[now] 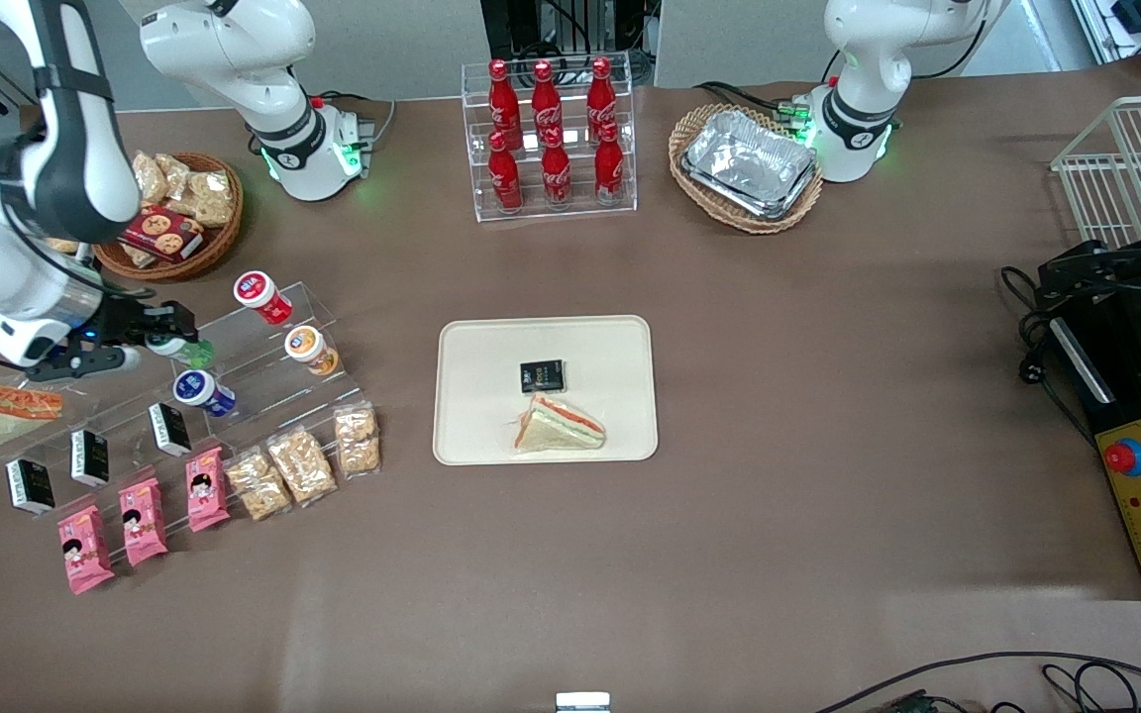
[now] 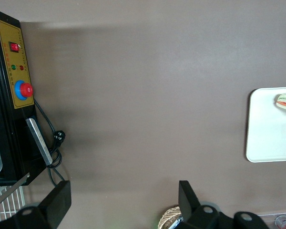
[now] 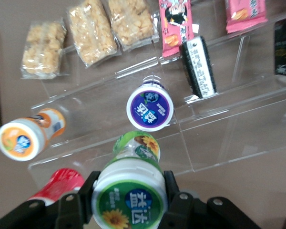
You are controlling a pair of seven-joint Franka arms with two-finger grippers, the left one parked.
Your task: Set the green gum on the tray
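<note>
Green gum sits clamped in the gripper above the blue bottle; we lift straight, then carry it to the tray.

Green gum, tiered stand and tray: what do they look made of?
Green gum, between the gripper fingers: probably plastic, glossy printed label and smooth white lid rim. Tiered stand: clear acrylic by the look, see-through steps with bright edges. Tray: likely matte plastic, cream, moulded rounded corners.
</note>
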